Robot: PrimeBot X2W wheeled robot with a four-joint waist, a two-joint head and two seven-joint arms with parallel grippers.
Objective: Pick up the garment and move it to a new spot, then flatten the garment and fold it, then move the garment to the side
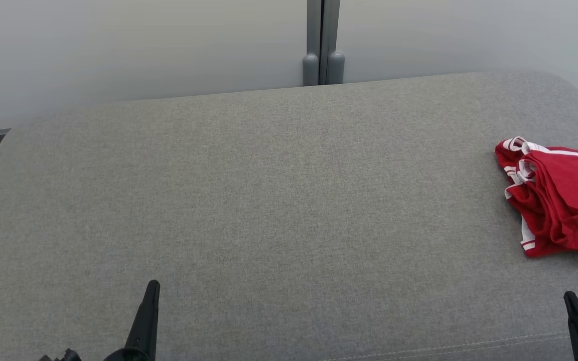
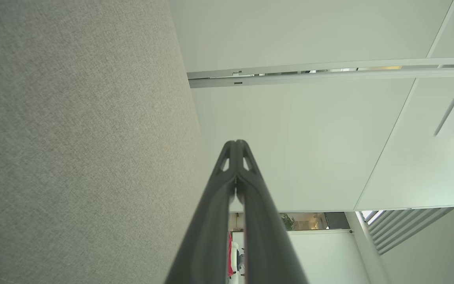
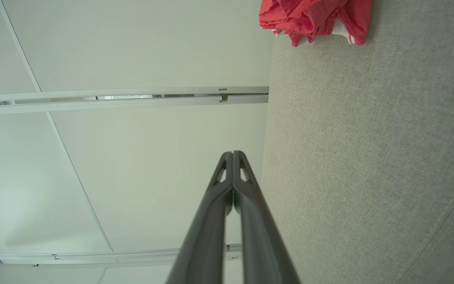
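Note:
The garment (image 1: 560,200) is a crumpled red piece with white striped trim, lying at the far right of the grey cushioned surface (image 1: 279,200) and cut off by the head view's right edge. It also appears at the top of the right wrist view as a red bundle (image 3: 313,17). My left gripper (image 1: 152,286) rises at the lower left, shut and empty, its fingers pressed together (image 2: 235,142). My right gripper (image 1: 568,296) stands at the lower right, below the garment and apart from it, also shut with nothing held (image 3: 233,153).
The grey fabric surface spans most of the head view, with rounded far corners and a seam near its front edge (image 1: 469,346). Behind it stand pale wall panels with a grey vertical post (image 1: 323,45) at the middle.

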